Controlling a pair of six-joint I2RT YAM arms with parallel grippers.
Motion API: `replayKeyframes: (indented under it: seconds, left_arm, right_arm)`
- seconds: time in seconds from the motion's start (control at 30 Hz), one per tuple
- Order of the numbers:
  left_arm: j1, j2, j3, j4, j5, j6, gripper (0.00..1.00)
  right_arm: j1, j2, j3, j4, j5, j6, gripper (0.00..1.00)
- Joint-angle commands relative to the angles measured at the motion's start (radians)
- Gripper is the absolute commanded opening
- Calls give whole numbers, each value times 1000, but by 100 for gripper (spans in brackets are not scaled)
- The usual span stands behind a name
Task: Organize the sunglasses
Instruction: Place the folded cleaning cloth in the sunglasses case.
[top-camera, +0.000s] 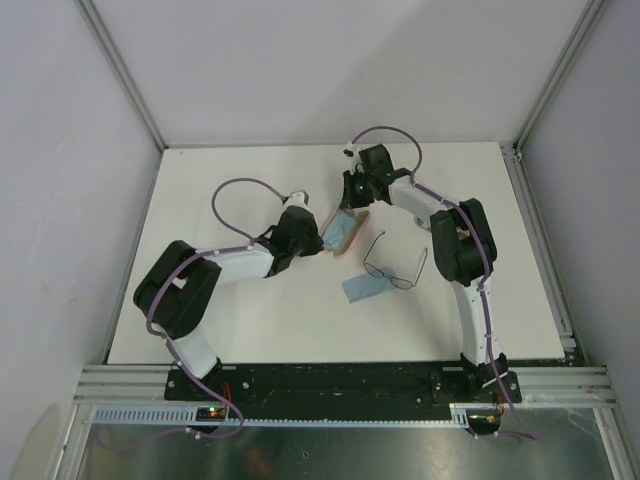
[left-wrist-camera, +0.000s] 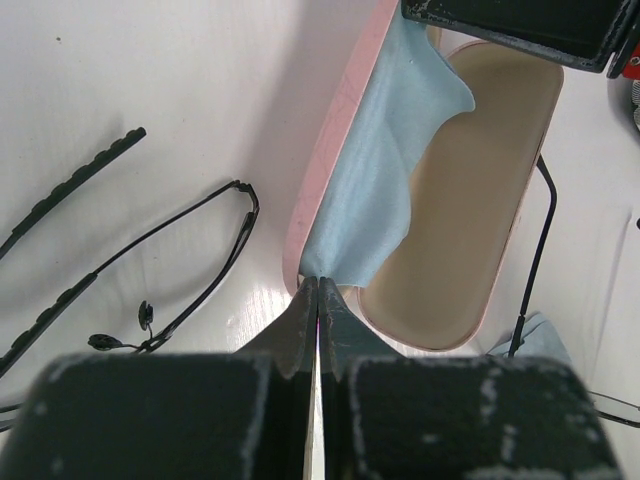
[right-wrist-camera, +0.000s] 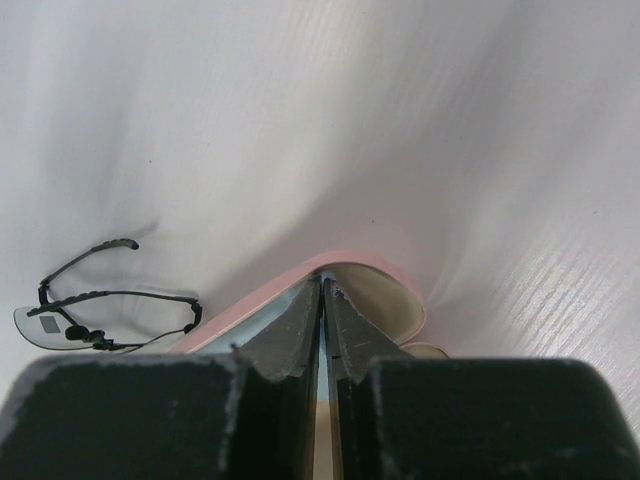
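Broadly, a white tabletop (top-camera: 250, 320) fills the view from above. Two arms reach in from its near edge and meet over the middle.

The left arm (top-camera: 200, 280) comes in low from the left. The right arm (top-camera: 460, 250) bends round from the right and comes at the same spot from the far side.

Between them lies an open pink case (left-wrist-camera: 335, 130) with a tan well, its near end at the left pincer (left-wrist-camera: 318, 290). A light blue cloth (left-wrist-camera: 375, 170) lies inside the case's left half and partly down into the well. The left pincer is pressed together on the cloth's near corner, which looks like a way to steady or lay it as a lining.

The right pincer (right-wrist-camera: 322, 295) sits at the case's far end. Its jaws are pressed almost together against the rim, and I cannot tell whether it nips the cloth.

Neither pair of sunglasses is in the case. The wire pair (top-camera: 392, 275) lies unfolded just right of the case, partly on a second blue cloth (top-camera: 362, 288). The black-rimmed pair (right-wrist-camera: 45, 325) lies unfolded on the bare tabletop on the case's other side, close by.

As I judge it, the cloth covers part of the well and both pincers crowd the case's ends. Both would likely need to clear, and the spread temples folded, before either pair could go in.
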Motion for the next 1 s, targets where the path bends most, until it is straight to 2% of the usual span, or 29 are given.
replayKeyframes:
  seconds: [0.0, 0.07, 0.2, 0.37, 0.6, 0.8, 0.97]
  left_arm:
    - [10, -43, -4, 19, -17, -9, 0]
    - [10, -40, -2, 19, -12, -10, 0]
    - [11, -40, 0, 25, -3, -11, 0]
    - [11, -39, 1, 29, 6, -7, 0]
    - [11, -41, 4, 35, 24, 4, 1]
    - [11, -50, 8, 36, 42, 10, 7]
    - [10, -73, 17, 32, 73, 23, 14]
  right_arm:
    - [-2, 3, 43, 16, 4, 1, 10]
    - [-3, -6, 42, 11, 14, 0, 13]
    - [-11, -36, 19, 15, 38, 4, 24]
    - [-35, -69, -12, 28, 50, 26, 30]
    - [-57, -126, -42, 40, 54, 35, 51]
    - [-67, -183, -65, 4, 85, 63, 65]
    - [-94, -289, -215, 57, 93, 146, 76]
